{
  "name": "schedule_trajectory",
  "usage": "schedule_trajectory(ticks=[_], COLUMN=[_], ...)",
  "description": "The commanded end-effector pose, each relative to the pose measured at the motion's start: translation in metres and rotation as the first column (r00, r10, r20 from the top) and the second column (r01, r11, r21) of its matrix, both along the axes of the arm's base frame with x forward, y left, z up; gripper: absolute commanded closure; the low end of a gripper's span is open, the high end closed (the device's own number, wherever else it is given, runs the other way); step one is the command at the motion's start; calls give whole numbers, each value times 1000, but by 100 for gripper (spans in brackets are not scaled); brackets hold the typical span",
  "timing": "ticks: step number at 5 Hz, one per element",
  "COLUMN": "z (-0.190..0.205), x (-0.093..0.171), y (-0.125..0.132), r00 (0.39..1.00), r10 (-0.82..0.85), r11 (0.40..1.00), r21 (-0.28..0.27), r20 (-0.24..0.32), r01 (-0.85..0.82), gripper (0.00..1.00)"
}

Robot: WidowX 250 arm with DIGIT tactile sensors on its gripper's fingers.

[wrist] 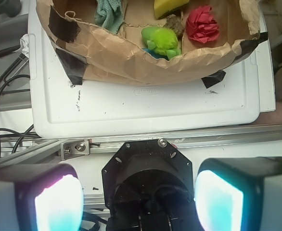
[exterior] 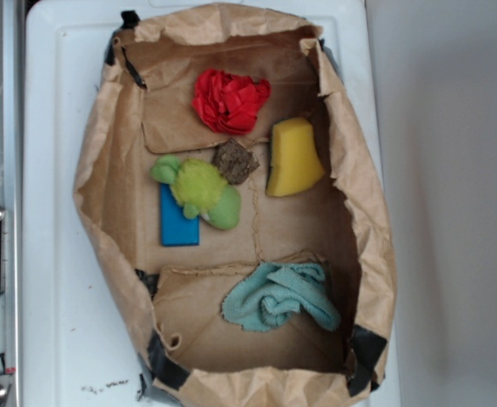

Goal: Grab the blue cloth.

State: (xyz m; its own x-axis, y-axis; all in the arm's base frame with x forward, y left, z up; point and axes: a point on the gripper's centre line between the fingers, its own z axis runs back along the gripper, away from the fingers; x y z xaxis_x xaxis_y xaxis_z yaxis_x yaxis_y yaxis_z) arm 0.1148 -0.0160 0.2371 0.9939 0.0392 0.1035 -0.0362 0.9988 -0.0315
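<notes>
The blue cloth (exterior: 281,296) is a crumpled light teal terry towel lying in the near right part of the brown paper bag tray (exterior: 96,182). In the wrist view a good part of it shows at the top, inside the bag. My gripper (wrist: 138,199) is open and empty, its two fingers (wrist: 49,202) wide apart at the bottom of the wrist view, over the robot's black base and well away from the bag. The gripper does not show in the exterior view.
Inside the bag lie a red cloth (exterior: 229,101), a yellow sponge (exterior: 293,158), a brown lump (exterior: 235,161), a green plush toy (exterior: 199,190) and a flat bright blue block (exterior: 178,220). The bag sits on a white tray (wrist: 146,108). A metal rail (wrist: 179,141) and cables (wrist: 6,91) lie near the base.
</notes>
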Motion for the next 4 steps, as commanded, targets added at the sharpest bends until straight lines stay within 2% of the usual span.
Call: schedule_trajectory(ticks=[1, 3, 4], z=[0, -5, -8], x=[0, 29, 45], y=[0, -6, -5], r00=[1000, 999, 999], r10=[0, 25, 37], r11=[1000, 1000, 999], r21=[0, 1, 2], r20=[0, 43, 38], r01=[0, -25, -37], gripper=[0, 0, 0])
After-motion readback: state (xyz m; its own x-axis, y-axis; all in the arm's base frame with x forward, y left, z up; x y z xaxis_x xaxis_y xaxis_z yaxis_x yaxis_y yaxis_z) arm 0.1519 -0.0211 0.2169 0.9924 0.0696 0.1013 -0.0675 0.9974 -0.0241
